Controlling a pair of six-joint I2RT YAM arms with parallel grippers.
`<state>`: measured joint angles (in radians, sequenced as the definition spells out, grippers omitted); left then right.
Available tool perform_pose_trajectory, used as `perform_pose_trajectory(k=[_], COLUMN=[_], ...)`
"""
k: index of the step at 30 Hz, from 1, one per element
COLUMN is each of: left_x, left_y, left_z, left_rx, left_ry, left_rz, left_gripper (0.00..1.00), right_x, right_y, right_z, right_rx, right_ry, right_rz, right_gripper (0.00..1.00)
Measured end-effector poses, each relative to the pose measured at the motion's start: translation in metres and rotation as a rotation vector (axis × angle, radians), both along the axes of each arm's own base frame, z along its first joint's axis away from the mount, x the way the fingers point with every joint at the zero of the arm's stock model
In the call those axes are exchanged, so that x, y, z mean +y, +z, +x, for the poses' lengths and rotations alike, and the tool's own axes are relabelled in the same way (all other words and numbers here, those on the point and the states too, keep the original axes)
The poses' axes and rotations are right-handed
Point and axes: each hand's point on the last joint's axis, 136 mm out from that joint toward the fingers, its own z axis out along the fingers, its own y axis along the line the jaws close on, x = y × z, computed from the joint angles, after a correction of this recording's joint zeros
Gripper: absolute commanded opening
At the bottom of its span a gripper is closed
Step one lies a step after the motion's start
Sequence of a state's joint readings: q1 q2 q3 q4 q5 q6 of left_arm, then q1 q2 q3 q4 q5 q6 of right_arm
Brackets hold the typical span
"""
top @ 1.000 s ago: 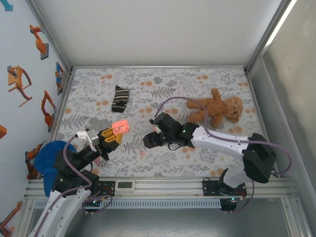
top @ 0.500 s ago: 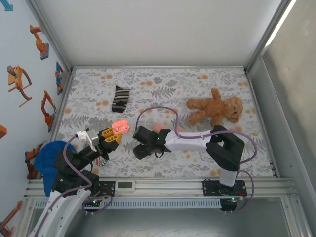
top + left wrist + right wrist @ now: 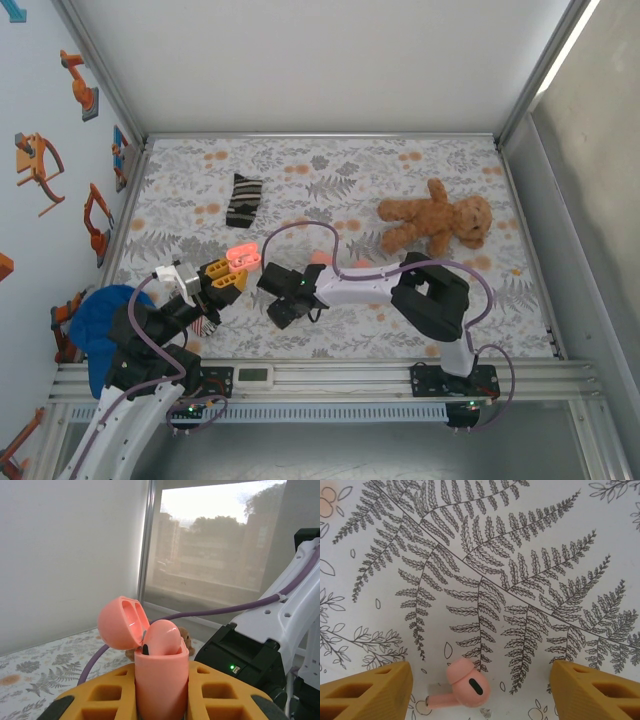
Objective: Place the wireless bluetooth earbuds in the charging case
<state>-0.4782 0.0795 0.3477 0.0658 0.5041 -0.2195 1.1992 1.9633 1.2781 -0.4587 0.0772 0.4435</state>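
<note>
Fingers of the left tool [image 3: 161,702] clamp the pink charging case [image 3: 161,680], lid [image 3: 121,622] tipped back toward 10 o'clock, one earbud [image 3: 162,637] seated inside. Right tool [image 3: 480,692] gapes wide, gripping nothing; a loose earbud [image 3: 462,682] lies on the floral worktop [image 3: 520,555] between its pads [image 3: 367,690], at 6 o'clock in the wrist view. From above, that tool sits at 4 o'clock of the case.

My left gripper [image 3: 230,270], lower left of the top view, is clamped on the charging case [image 3: 161,680]; my right gripper [image 3: 283,304], near centre, points down, fingers [image 3: 365,690] spread.
</note>
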Motion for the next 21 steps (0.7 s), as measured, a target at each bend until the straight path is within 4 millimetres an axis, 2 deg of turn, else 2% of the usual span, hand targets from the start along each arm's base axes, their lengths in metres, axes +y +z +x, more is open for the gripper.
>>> perform_pose_trajectory(k=[7,16,21], left_x=[0.001,0.000,-0.001], left_y=[0.000,-0.001,-0.002], left_z=[0.001,0.002,0.003], left_rx=[0.001,0.005,0.013], left_ry=[0.006,0.007,0.007], left_rz=[-0.001,0.001,0.005], left_gripper=[0.00,0.00,0.00], right_x=[-0.006,-0.038,-0.043], right_y=[-0.002,-0.001,0.004], right_z=[-0.001,-0.007,-0.010], right_rx=[-0.007,-0.017,-0.010], right_ry=[-0.002,-0.024,-0.022], right_rz=[-0.024,-0.085,-0.091], right_gripper=[0.72,0.72,0.72])
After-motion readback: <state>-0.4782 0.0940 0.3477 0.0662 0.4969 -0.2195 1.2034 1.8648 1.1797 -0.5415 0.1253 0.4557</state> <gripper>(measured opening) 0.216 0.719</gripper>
